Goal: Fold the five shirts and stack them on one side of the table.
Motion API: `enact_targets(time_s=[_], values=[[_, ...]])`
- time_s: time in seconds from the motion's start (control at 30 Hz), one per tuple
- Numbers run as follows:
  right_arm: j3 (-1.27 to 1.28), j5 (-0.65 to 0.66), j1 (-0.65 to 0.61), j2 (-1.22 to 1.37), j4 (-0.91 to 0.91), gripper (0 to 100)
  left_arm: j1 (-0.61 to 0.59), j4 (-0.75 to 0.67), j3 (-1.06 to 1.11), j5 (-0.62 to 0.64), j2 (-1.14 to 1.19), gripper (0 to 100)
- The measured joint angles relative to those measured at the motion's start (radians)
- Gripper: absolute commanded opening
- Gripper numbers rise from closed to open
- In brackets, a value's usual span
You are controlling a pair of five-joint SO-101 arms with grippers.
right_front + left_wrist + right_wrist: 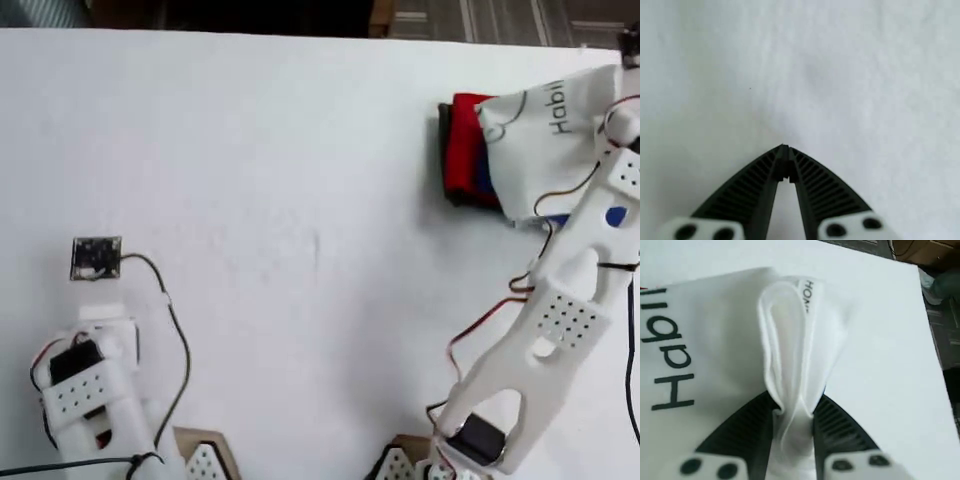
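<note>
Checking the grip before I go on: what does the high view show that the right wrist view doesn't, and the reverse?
High view: red and blue cloth under the white shirt, far right, and the left arm at the near left. Right wrist view: the right pincer shut on a bunched fold of it. Both: the shirt's black lettering and the white table.

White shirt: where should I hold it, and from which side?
Grip the white shirt by its raised doubled fold, where the right gripper is shut on it. The fold stands off the flat cloth and pinches easily. Probably come from the robot's right, away from the red shirt.
</note>
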Motion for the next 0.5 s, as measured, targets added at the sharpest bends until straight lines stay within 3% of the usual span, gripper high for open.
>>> enact_targets(time_s=[0.2, 0.37, 0.5], values=[[-0.002, -0.037, 0.0, 0.097, -0.043, 4.4, 0.0, 0.0, 0.0, 0.0, 0.0, 3], [-0.006, -0.04, -0.003, 0.101, -0.041, 28.3, 0.0, 0.0, 0.0, 0.0, 0.0, 3], [-0.006, -0.04, -0.014, 0.078, -0.026, 23.5, 0.0, 0.0, 0.0, 0.0, 0.0, 3]])
